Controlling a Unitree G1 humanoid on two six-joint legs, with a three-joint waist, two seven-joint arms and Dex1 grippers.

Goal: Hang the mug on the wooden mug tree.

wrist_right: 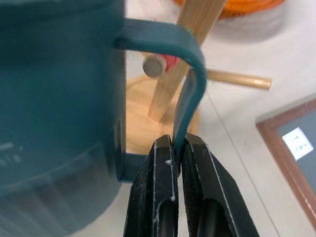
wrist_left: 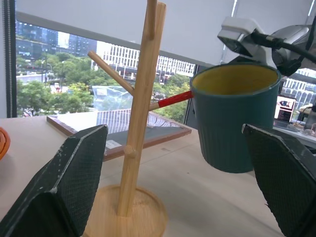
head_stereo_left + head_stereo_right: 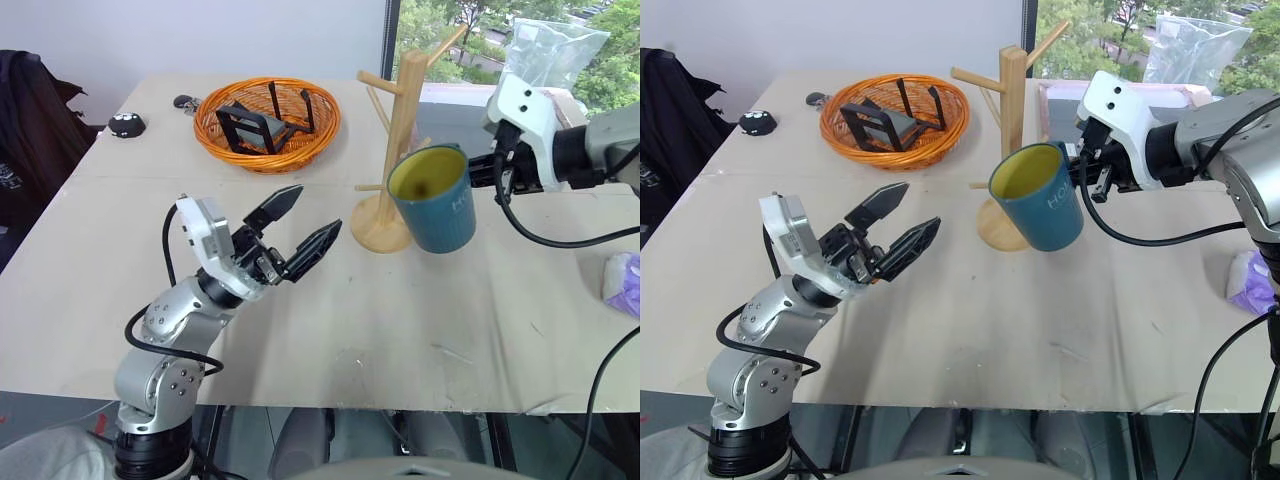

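Mug hangs in our right gripper, whose fingers pinch its handle, raised just beside the wooden mug tree on the table. Our left gripper gapes wide, holding nothing.

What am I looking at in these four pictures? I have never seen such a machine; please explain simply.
This is a humanoid robot with two arms. Two pictures come from cameras in its head, looking down at a table. The other two come from cameras on its wrists.

The right tool is shut on the handle of a teal mug and holds it in the air beside a wooden mug tree. One peg has a red tip, near the handle. The left tool is open and holds nothing.

On the table also lie an orange basket with black things inside, and a purple-and-white pack at the edge.
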